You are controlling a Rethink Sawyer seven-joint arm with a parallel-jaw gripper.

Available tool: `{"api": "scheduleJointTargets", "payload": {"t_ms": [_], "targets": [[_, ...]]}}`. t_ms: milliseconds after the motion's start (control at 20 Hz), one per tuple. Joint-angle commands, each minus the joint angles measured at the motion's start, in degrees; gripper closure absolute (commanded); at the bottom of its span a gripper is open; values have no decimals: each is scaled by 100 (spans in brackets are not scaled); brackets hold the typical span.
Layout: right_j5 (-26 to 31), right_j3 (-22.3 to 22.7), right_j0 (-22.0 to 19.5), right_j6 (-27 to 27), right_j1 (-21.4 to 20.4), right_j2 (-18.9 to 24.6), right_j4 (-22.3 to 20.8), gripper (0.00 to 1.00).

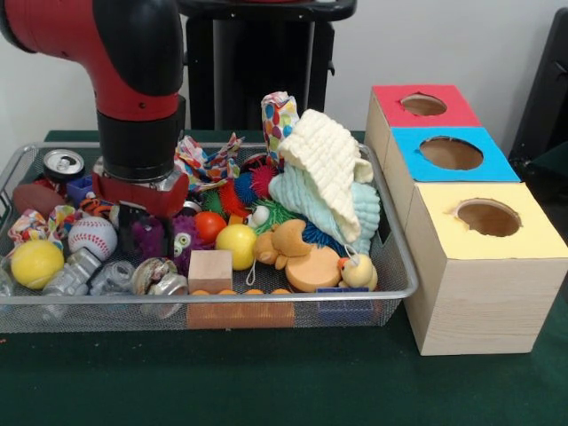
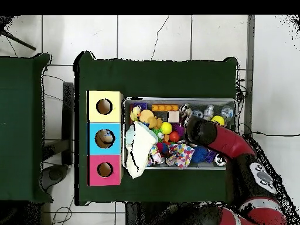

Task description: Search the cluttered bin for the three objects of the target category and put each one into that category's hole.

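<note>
Taking the front view as a clock face centred on the gripper (image 1: 140, 206), the nearest clutter lies along the front rim of the wire bin (image 1: 266, 295). A wooden block (image 1: 210, 271) sits at about 5 o'clock, crushed clear plastic bottles at about 8 o'clock, and a yellow ball (image 1: 36, 264) beyond them in the same direction. One row further in, a baseball (image 1: 92, 237) sits just beside the gripper at 8 o'clock. Purple spiky toys (image 1: 160, 238) lie right under it at 6, and a second yellow ball (image 1: 236, 246) is at 4.

The gripper is sunk into the left part of the heap, and its red mount hides the working end. I cannot tell how far open it is or whether it has anything in hold.

The pictures do not say which category is wanted. Balls and bottles are the kinds closest to hand, so one of those is my guess. Further back, an upright soda can (image 1: 63, 163) stands at 10 o'clock by the rear rim.

The coming move turns on the three holes, which all lie out at 3 o'clock, past the heap of folded cloths (image 1: 324, 164) and outside the bin on the table (image 1: 266, 382). The yellow box (image 1: 497, 266) is nearest, then the blue box (image 1: 484, 169), then the red box (image 1: 461, 111). Any pick will likely need lifting clear of the cloths and carrying across the whole bin.

In the overhead view the gripper (image 2: 192, 126) has the boxes at 9 o'clock.
</note>
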Motion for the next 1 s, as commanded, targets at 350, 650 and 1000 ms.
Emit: {"api": "scheduleJointTargets", "payload": {"t_ms": [350,650,1000], "targets": [[1555,-1647,68,564,838,173,301,0],[1874,-2163,-119,-7,1069,472,112,0],[2303,-2564,-129,-377,1149,542,-95,0]]}}
